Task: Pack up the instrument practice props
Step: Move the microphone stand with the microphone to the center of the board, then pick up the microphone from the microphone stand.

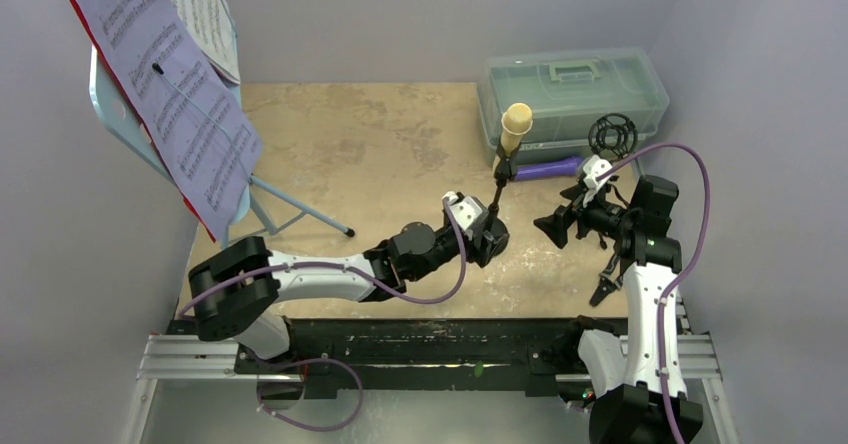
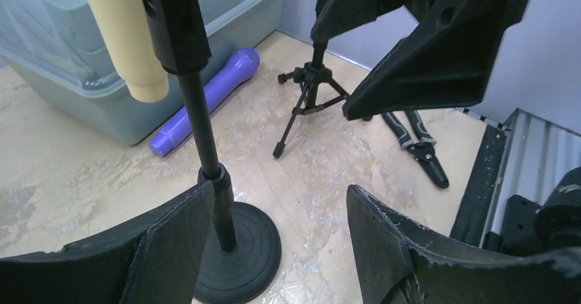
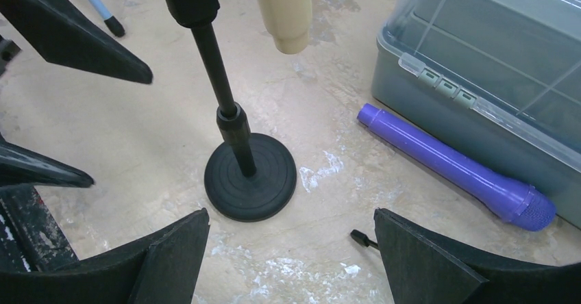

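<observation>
A cream microphone point(image 1: 516, 126) stands in a black round-based holder point(image 1: 498, 186) at mid-table. My left gripper point(image 1: 494, 238) is open beside the holder's pole. In the left wrist view point(image 2: 279, 192) the holder's pole point(image 2: 205, 140) is just beside my left finger, apart from it. My right gripper point(image 1: 552, 228) is open and empty, facing the holder's base point(image 3: 251, 178) from the right. A purple microphone point(image 1: 548, 169) lies against the box. A black tripod holder point(image 1: 611, 136) stands behind my right gripper. The light-blue music rest point(image 1: 112, 104) holds sheet music point(image 1: 175, 94) and a red folder point(image 1: 205, 226) at the far left.
A translucent grey-green box with a handle point(image 1: 575, 89) stands at the back right. Black pliers point(image 1: 606, 284) lie by the right arm. The rest's tripod legs point(image 1: 300, 209) reach toward the middle. Grey walls close in on the left, right and back.
</observation>
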### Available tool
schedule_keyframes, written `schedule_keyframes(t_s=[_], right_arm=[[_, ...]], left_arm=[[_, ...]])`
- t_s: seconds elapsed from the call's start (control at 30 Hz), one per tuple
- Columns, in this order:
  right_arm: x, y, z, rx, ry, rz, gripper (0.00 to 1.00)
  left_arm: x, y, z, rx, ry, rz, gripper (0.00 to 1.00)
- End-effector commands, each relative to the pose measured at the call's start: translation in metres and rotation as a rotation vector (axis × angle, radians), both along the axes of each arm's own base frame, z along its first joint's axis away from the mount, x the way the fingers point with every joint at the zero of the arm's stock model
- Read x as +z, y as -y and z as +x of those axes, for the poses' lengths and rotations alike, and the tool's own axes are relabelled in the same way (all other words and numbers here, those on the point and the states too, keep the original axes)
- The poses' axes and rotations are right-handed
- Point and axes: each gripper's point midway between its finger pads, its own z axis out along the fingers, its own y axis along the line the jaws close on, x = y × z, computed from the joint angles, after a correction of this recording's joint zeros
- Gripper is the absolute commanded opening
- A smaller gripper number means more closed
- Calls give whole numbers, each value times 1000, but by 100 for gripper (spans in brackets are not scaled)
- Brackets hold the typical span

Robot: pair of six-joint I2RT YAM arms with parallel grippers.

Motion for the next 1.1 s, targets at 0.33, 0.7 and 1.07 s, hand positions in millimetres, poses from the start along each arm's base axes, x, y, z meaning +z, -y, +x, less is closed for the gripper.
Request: schedule_keyframes(t_s=[0.33, 0.7, 1.07], right_arm=[[2, 1, 1, 2, 29, -25, 94], [1, 1, 1, 2, 23, -25, 94], [1, 1, 1, 4, 24, -29, 94]], left_arm=[[103, -21, 12, 136, -26, -209, 72], [130, -10, 30, 343, -61, -289, 70], [104, -2, 14, 225, 141, -132, 69]])
